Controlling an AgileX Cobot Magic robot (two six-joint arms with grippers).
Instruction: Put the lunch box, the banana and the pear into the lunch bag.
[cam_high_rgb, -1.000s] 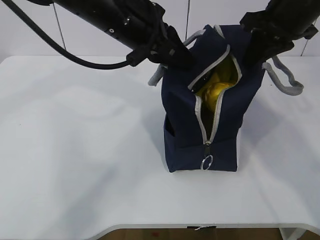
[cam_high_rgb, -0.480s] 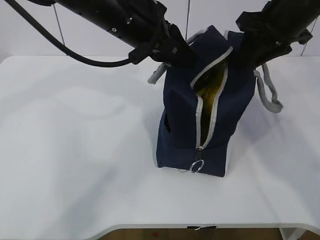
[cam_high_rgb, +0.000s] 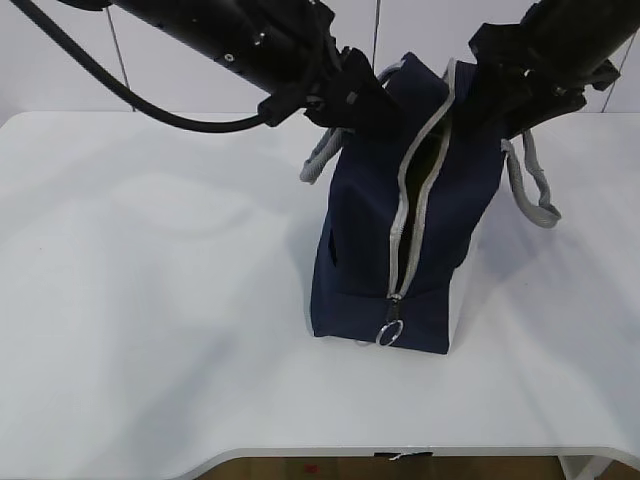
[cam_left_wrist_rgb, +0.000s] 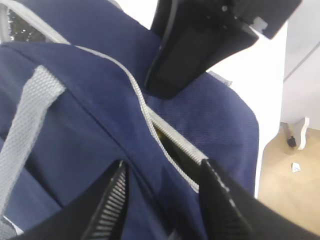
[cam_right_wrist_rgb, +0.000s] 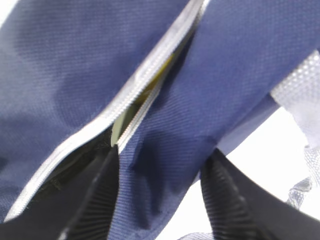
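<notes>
Both arms reach down from the upper corners of the exterior view and meet at the top of the lunch bag (cam_high_rgb: 400, 240), which stands upright on the white table (cam_high_rgb: 150, 300).

Left gripper (cam_left_wrist_rgb: 165, 192): in the left wrist view the two ribbed fingers (cam_left_wrist_rgb: 107, 205) stand apart at a moderate width. Navy fabric of the bag's top fills the gap between them, but whether the pads press it cannot be told. Just beyond the fingertips runs the grey zipper seam (cam_left_wrist_rgb: 150, 120), parted into a narrow slit. A grey webbing handle (cam_left_wrist_rgb: 27, 125) lies to the left of the jaws. Farther on, past the seam, the right gripper's black body (cam_left_wrist_rgb: 200, 45) sits over the bag's far edge.

Right gripper (cam_right_wrist_rgb: 160, 185): its fingers (cam_right_wrist_rgb: 95, 200) also stand moderately apart, with a fold of navy fabric between them; contact with the pads cannot be confirmed. The parted zipper runs diagonally away from the left finger. Through the slit a thin strip of yellow (cam_right_wrist_rgb: 162, 67) shows; it is too narrow to identify as banana or pear. The other handle (cam_right_wrist_rgb: 300, 90) lies to the right of the jaws.

In the exterior view the zipper ring pull (cam_high_rgb: 390, 332) hangs low on the near face. The opening above it is dark, and no contents can be made out there.
</notes>
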